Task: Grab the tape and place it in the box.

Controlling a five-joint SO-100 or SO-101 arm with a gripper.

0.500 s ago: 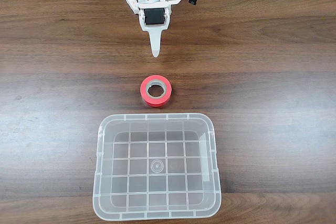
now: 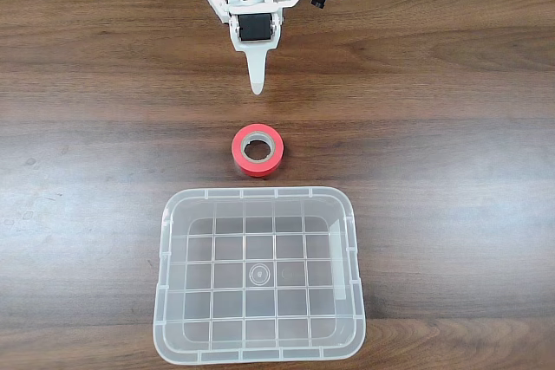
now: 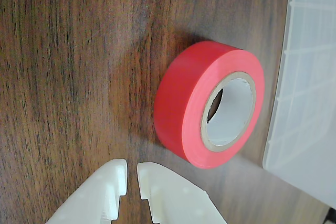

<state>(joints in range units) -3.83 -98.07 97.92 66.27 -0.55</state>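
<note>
On the wooden surface point(image 2: 451, 84), the tape point(image 2: 257, 150) lies flat, core up, between the fingers point(image 2: 256, 86) and the box point(image 2: 258, 276). Fingers nearly closed, holding nothing, apparently aimed straight at the roll, short of it.

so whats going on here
A small white robot arm is set to move a roll of red tape into the clear box. The tape lies flat on the wooden table, between the gripper and the empty box. The gripper is nearly shut and touches nothing.
</note>
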